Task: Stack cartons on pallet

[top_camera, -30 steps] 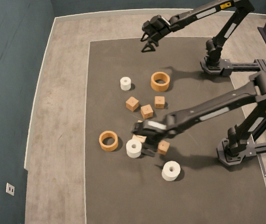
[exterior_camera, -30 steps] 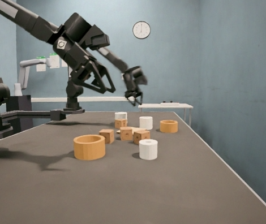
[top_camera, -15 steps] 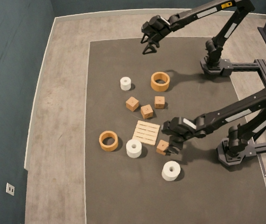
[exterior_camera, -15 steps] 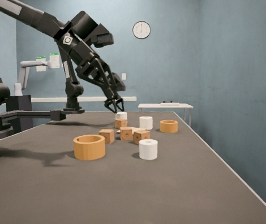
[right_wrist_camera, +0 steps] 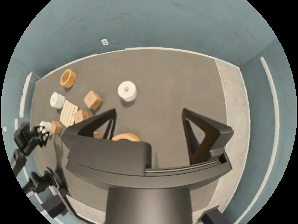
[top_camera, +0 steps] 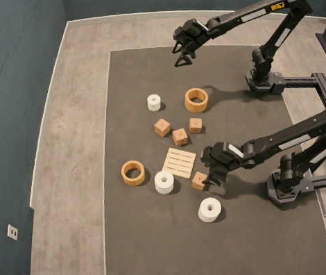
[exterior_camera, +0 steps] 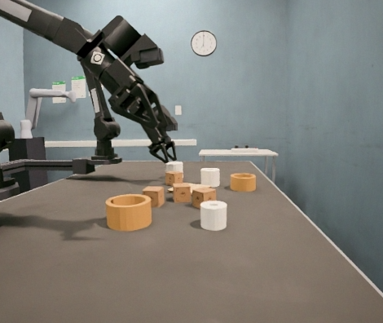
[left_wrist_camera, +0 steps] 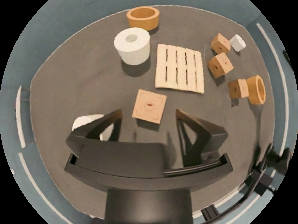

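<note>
From my remote seat, the right gripper [top_camera: 176,59] [exterior_camera: 139,109] [right_wrist_camera: 149,111] hangs nearest, fingers spread and holding nothing. Beyond it, three cartons [top_camera: 179,137] [exterior_camera: 182,192] [left_wrist_camera: 220,65] [right_wrist_camera: 93,100] stand beside the pallet [top_camera: 179,163] [exterior_camera: 198,187] [left_wrist_camera: 181,70] [right_wrist_camera: 69,112]. Farther off, I have the left gripper [top_camera: 207,174] [exterior_camera: 170,159] [left_wrist_camera: 148,112] [right_wrist_camera: 47,128] parted above the fourth carton [top_camera: 198,181] [exterior_camera: 173,179] [left_wrist_camera: 149,106] [right_wrist_camera: 56,128], just off the pallet.
</note>
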Robot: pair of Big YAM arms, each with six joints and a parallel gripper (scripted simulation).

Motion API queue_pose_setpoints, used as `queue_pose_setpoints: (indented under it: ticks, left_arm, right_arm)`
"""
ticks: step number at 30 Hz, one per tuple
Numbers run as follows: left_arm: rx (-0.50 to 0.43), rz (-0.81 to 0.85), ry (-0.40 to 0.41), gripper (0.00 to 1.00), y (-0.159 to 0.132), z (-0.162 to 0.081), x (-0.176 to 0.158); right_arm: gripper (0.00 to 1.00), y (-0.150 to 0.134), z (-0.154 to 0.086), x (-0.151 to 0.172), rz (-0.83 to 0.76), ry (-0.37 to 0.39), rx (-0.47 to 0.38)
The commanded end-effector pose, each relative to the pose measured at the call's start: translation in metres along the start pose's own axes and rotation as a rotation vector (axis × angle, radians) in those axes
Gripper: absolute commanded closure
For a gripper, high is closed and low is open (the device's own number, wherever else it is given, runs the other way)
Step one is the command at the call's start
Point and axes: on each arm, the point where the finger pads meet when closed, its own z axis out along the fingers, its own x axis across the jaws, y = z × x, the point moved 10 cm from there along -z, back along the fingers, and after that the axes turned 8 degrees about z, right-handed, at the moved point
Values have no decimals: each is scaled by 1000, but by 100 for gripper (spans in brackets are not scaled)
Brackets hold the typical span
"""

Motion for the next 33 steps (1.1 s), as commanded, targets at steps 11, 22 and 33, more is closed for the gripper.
queue_pose_setpoints:
  ticks: [11, 22, 33]
  left_arm:
    - [64, 230, -132, 26, -21, 14, 19]
    - [28, 218, -147, 26, -11, 20, 19]
    - [28, 223, -148, 26, -11, 34, 16]
  right_arm:
    - [0, 20, -7, 3, 2, 4, -41]
    - [0, 20, -7, 3, 2, 4, -41]
    - [0, 20, -7, 3, 2, 4, -41]
